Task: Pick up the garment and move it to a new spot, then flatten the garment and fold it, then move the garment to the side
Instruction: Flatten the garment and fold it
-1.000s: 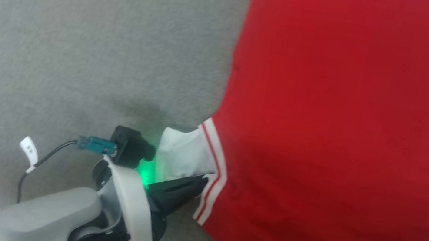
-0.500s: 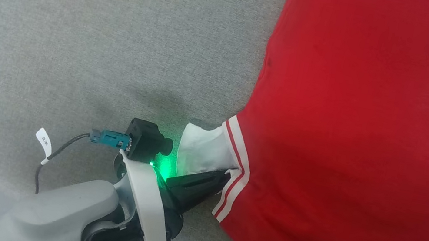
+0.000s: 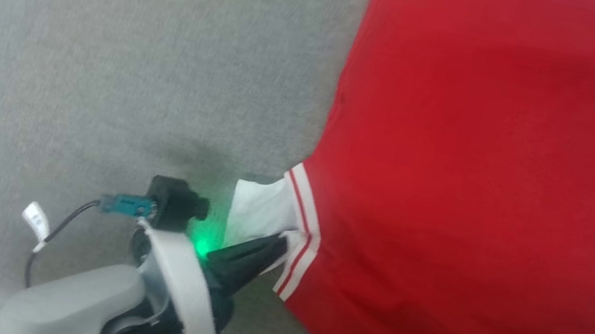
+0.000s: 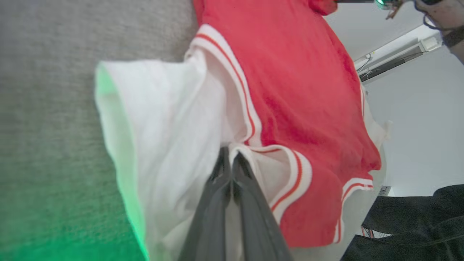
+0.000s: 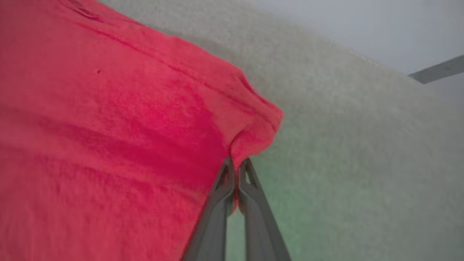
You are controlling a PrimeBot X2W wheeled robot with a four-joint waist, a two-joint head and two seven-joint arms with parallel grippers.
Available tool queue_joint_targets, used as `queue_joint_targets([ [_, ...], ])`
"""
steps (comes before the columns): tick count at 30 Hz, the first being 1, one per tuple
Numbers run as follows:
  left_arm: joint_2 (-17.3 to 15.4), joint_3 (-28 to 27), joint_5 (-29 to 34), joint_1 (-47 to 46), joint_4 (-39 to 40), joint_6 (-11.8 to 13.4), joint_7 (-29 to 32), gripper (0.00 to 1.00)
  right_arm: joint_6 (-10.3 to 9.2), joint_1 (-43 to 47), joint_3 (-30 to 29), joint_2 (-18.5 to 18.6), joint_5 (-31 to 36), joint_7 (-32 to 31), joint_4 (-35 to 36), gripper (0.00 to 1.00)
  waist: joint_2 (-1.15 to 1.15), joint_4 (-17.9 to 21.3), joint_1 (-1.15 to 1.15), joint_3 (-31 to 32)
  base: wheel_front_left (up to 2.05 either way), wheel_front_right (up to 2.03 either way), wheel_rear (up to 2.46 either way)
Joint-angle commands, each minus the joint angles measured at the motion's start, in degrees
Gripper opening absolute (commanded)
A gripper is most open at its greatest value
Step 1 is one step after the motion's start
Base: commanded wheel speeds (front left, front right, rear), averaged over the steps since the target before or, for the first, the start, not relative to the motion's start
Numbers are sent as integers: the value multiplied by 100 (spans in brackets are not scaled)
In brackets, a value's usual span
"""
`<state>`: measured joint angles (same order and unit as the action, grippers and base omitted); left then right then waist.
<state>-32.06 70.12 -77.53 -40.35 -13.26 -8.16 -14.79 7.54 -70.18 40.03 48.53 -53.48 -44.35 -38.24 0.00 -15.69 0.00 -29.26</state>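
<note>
Now right hand (image 5: 236, 165) newly pinching garment (image 5: 108, 119), left hand (image 4: 230, 156) still clamped

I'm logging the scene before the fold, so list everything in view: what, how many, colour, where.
garment: one, red with white-red striped trim, lying on the cushion, right part of the head view
sleeve: one, white, at the garment's left edge in the head view
cushion: one, grey fabric, under the garment
cable: one, black with a white tag, at the left wrist
left gripper: one, dark, shut on the sleeve by the trim
right gripper: one, dark, shut on a red corner of the garment
</note>
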Motion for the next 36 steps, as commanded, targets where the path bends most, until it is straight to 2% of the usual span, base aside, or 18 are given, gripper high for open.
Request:
queue_joint_targets([
  [1,-223,-46,-30,190,-240,131,-12,0,-10,286,32,192,-212,-46,293,0,0,206,0,337,0,0,0],
  [9,-470,-412,31,627,-69,85,-41,0,-9,2289,13,1500,-1406,-137,2354,0,0,565,0,847,0,0,0],
  [11,-491,-465,62,679,-75,85,-42,0,-9,2578,20,1605,-1496,-105,2587,0,0,604,0,882,0,0,0],
  [15,-498,-656,158,872,-62,84,-44,0,-9,3826,64,1927,-1863,142,3327,0,0,721,0,978,0,0,0],
  [19,-498,-789,179,1009,-48,84,-45,0,-9,4998,189,2097,-2075,479,3933,0,0,783,0,1024,0,0,0],
  [23,-487,-957,235,1167,-37,84,-46,0,-10,5989,299,1990,-1986,756,4465,0,0,846,0,1041,0,0,0],
  [27,-463,-1026,247,1236,-41,83,-46,0,-11,6159,27,1811,-1666,985,4587,0,0,894,0,1044,0,0,0],
  [29,-457,-1034,259,1255,-53,83,-46,0,-11,6164,-193,1752,-1518,1095,4626,47,0,912,0,1060,0,0,0],
  [30,-454,-1036,261,1264,-55,83,-46,0,-11,6184,-306,1764,-1443,1124,4683,93,0,919,0,1070,0,0,0],
  [31,-445,-1049,264,1269,-51,83,-46,0,-10,6195,-425,1786,-1428,1162,4776,100,0,923,0,1078,0,0,0],
  [33,-436,-1064,270,1294,-49,83,-46,0,-9,6250,-721,1857,-1614,1224,5014,100,0,919,0,1097,0,0,0],
  [36,-395,-1068,301,1305,-25,83,-46,0,-9,6287,-1218,2245,-1915,1223,5351,100,0,867,0,1101,0,0,0],
])
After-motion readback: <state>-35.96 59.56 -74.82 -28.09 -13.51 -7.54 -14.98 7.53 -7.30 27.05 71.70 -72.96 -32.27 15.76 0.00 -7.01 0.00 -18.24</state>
